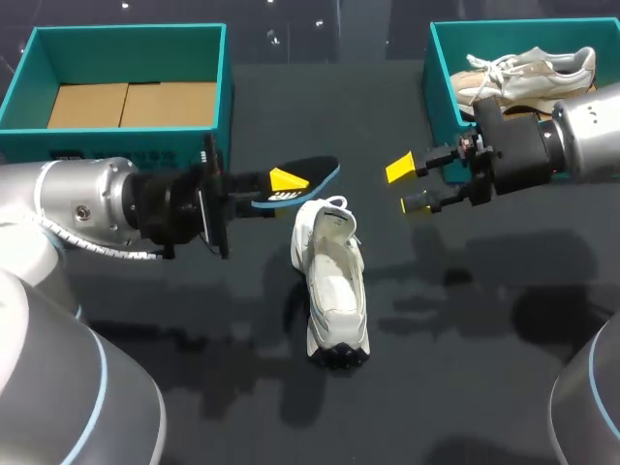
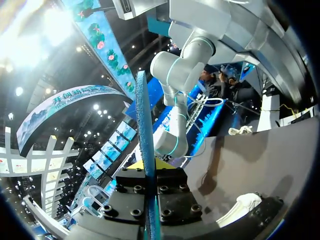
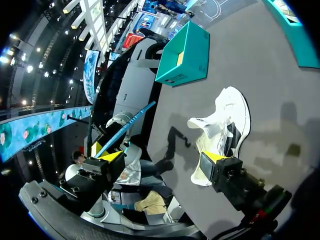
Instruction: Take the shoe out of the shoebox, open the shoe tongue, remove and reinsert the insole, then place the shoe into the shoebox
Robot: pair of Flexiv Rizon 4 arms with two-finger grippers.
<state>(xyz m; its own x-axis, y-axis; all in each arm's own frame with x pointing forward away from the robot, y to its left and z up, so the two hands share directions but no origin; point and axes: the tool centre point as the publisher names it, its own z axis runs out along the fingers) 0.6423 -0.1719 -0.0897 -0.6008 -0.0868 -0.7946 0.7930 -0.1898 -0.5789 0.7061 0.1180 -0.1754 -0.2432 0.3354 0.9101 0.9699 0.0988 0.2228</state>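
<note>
While the insole (image 1: 295,182) is pinched flat between the fingers of my left gripper (image 1: 283,184), the shoe (image 1: 334,286) lies on the counter (image 1: 465,320), just beside and a little nearer to me than the insole's free end. The shoe's long axis runs from far to near, with the mouth turned up and toward the far end. The insole's long axis runs crosswise to that, pointing out toward my right arm. So I judge the reinsertion turns on swinging the insole into line with the shoe before it goes down into the mouth.

From the left wrist, the insole (image 2: 142,125) shows edge-on, rising straight out from between the pressed fingers of the left gripper (image 2: 150,175).

My right gripper (image 1: 412,186) hangs with its fingers spread and nothing between them, off to the right of the shoe's far end and clear of it. From its own wrist, the right gripper (image 3: 161,159) has the shoe (image 3: 225,120) ahead of it. My left arm is nearer to the shoe, and the right could steady it.

The left shoebox (image 1: 223,77) shows only its cardboard floor (image 1: 131,104). The right shoebox (image 1: 438,92) holds a second shoe (image 1: 533,73), pale and lying on its side.
</note>
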